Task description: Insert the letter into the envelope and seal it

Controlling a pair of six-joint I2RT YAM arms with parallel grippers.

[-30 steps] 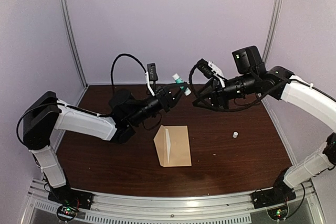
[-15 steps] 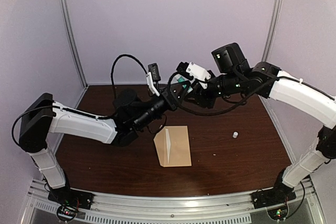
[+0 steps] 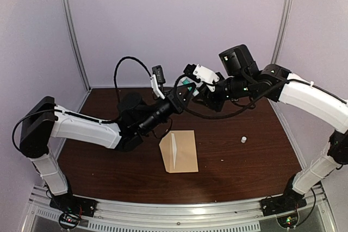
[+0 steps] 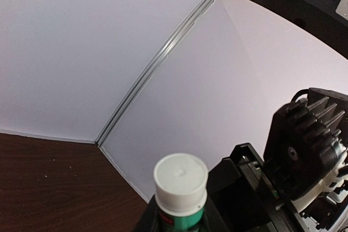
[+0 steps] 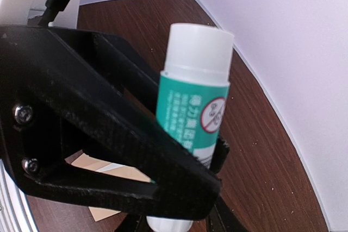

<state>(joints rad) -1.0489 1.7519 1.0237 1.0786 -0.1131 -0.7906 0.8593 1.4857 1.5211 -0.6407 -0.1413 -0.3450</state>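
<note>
Left gripper clamps glue stick | right gripper at its three o'clock straddles it, grip I cannot tell | envelope lies at six o'clock, letter not made out | I judge sealing prep; next, close the right gripper briefly on the stick, then reopen it.

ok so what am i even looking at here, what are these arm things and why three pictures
Two robot arms are bolted to a dark wooden table. The wide picture looks down from above and behind them; the other two come from a camera on each wrist. The left pincer grips a green-labelled glue stick. The right pincer sits right at the stick; whether it grips is unclear. A tan envelope and a small white object lie on the table.
</note>
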